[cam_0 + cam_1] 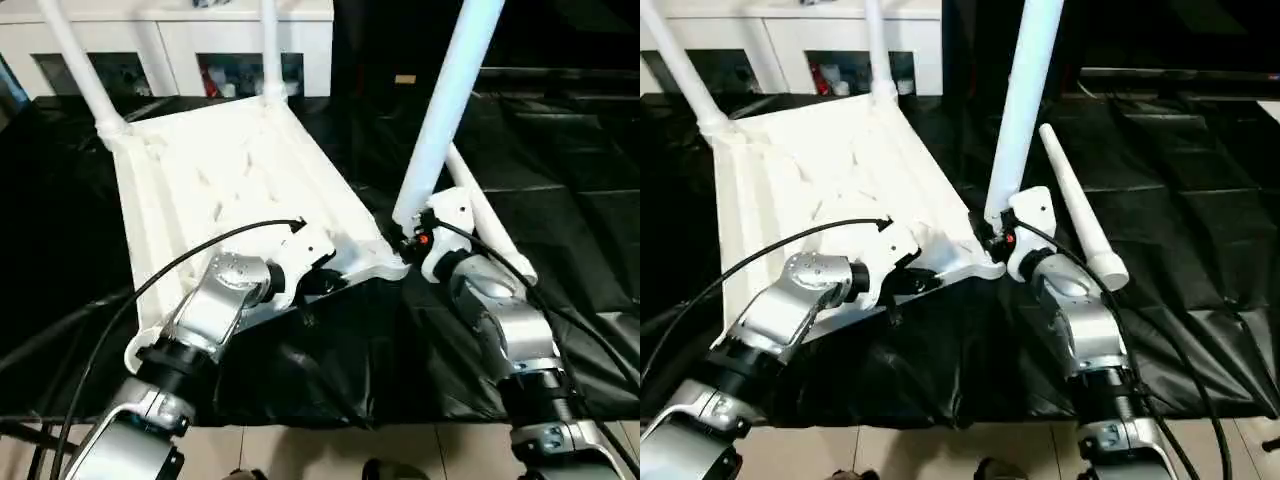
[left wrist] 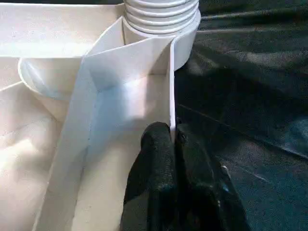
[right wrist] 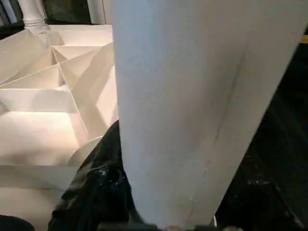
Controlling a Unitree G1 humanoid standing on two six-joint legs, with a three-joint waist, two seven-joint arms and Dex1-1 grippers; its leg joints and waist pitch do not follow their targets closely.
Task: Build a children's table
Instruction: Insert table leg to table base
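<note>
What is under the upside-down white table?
The table top lies on a black sheet spread over a worktable. Whatever is directly beneath its middle is covered by the top itself.

No text, label, brand, number or sign can be read anywhere in these views.

Brightly lit from above. Strong glare on the upturned white tabletop point(image 1: 230, 170), ribs nearly washed out. Soft sheen across the black worktable sheet point(image 1: 1180, 200). Close leg point(image 3: 192, 106) blurred, grey-shaded on one side.
</note>
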